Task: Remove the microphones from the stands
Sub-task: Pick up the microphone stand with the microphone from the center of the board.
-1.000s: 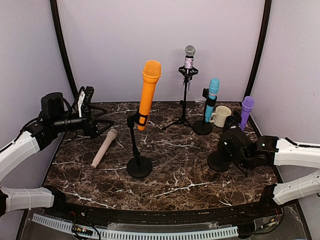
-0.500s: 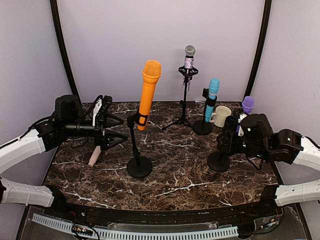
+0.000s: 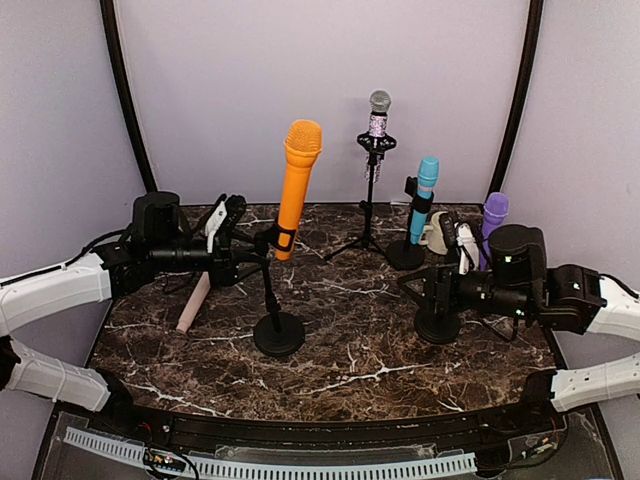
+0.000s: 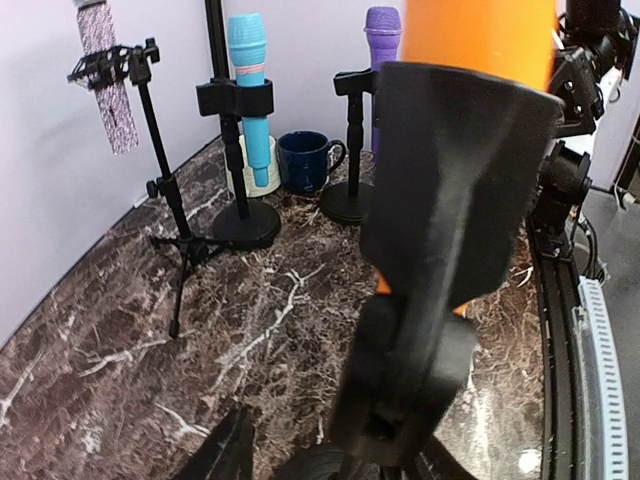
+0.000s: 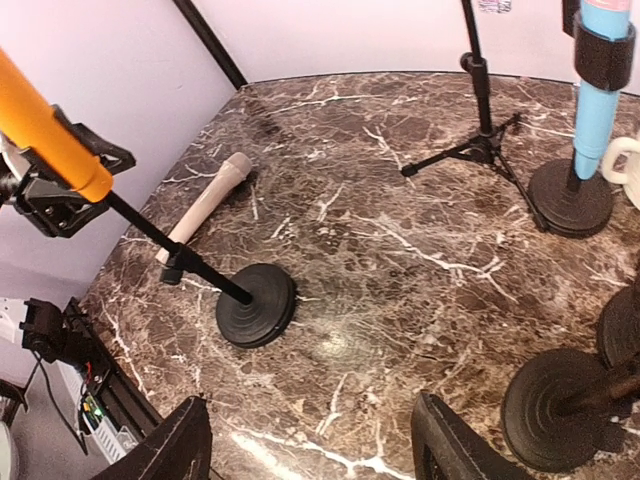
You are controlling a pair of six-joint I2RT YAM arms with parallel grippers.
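The orange microphone (image 3: 297,190) stands tilted in the black clip (image 4: 450,200) of the middle stand (image 3: 278,333), whose round base rests on the marble. My left gripper (image 3: 240,255) reaches in from the left at the pole just under the clip. In the left wrist view the clip and pole fill the space between my jaws (image 4: 335,460). A strip of marble still shows between the left finger (image 4: 228,450) and the pole, so the jaws are open round it. My right gripper (image 3: 415,285) points left, open and empty (image 5: 315,440), well to the right of the stand base (image 5: 256,305).
A beige microphone (image 3: 195,300) lies on the table left of the stand. At the back are a tripod with a silver microphone (image 3: 375,130), a blue microphone (image 3: 424,195) on a stand, a cream mug (image 3: 440,232) and a purple microphone (image 3: 493,215) beside my right arm.
My left gripper has travelled right from the table's left edge to the stand's pole, and its jaws have narrowed. My right arm has swung its gripper round to point left.
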